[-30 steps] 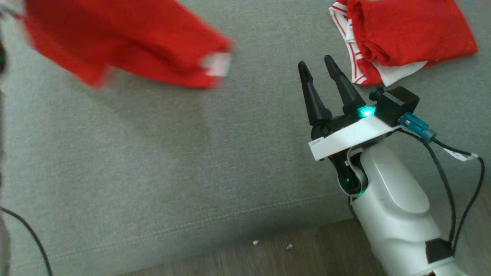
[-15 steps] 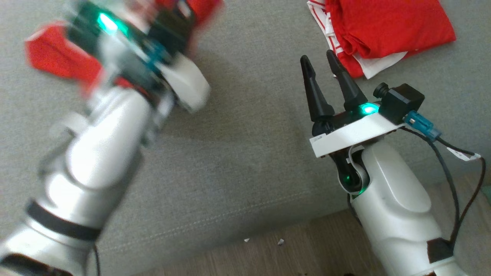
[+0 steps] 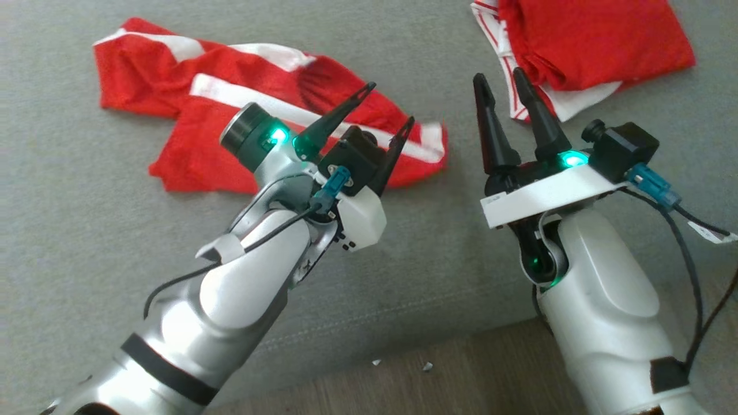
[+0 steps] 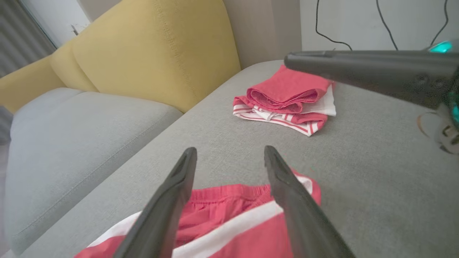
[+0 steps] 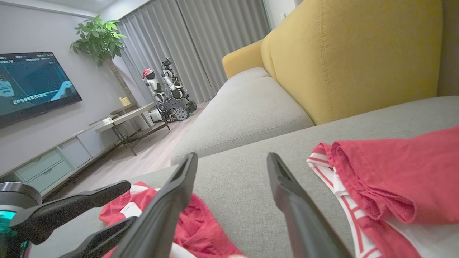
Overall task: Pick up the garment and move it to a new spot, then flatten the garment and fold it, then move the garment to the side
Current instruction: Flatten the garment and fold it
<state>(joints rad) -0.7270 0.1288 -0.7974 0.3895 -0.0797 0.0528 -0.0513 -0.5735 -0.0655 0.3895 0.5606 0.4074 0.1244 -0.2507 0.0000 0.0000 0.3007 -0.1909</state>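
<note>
The garment (image 3: 173, 115), red shorts with white stripes, lies crumpled on the grey sofa seat at the upper left of the head view. My left gripper (image 3: 392, 102) hangs open just above its right end, with nothing between the fingers. In the left wrist view the garment (image 4: 222, 208) lies under the spread fingers of that gripper (image 4: 230, 149). My right gripper (image 3: 497, 75) stands open and empty to the right, above bare cushion. The right wrist view has its fingers (image 5: 232, 156) apart, with the garment (image 5: 204, 229) and my left gripper (image 5: 131, 201) at the lower left.
A pile of folded red and white clothes (image 3: 588, 40) lies at the upper right, close beyond my right fingertips. The seat's front edge and wooden floor (image 3: 438, 380) run along the bottom. A yellow back cushion (image 4: 154, 50) rises behind the seat.
The garment was swinging in the air, blurred, with my left arm moving across. Now it lies on the seat and my left gripper has opened above it. The right arm barely moved.
</note>
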